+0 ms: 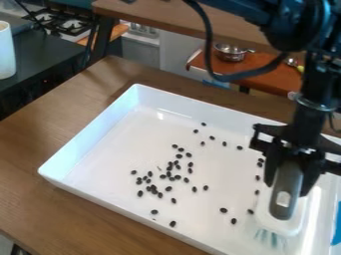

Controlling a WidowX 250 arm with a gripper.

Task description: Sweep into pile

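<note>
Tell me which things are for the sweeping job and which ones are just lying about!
For the job:
- brush, held by its handle
- end effector, holding the brush
- beans, scattered
- tray, under the beans

Just lying about:
- pot
- stove
- white cup, left edge

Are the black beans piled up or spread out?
Spread out: the black beans lie scattered in the white tray, loosely clustered mid-tray, with strays beside the brush.

The tray [86, 141] looks like smooth, glossy plastic; the worktop [32, 167] is grained wood with a soft sheen. The brush [285, 196] has a matt, plastic-looking grey handle. At one o'clock, the pot [230, 53] is shiny metal.
</note>
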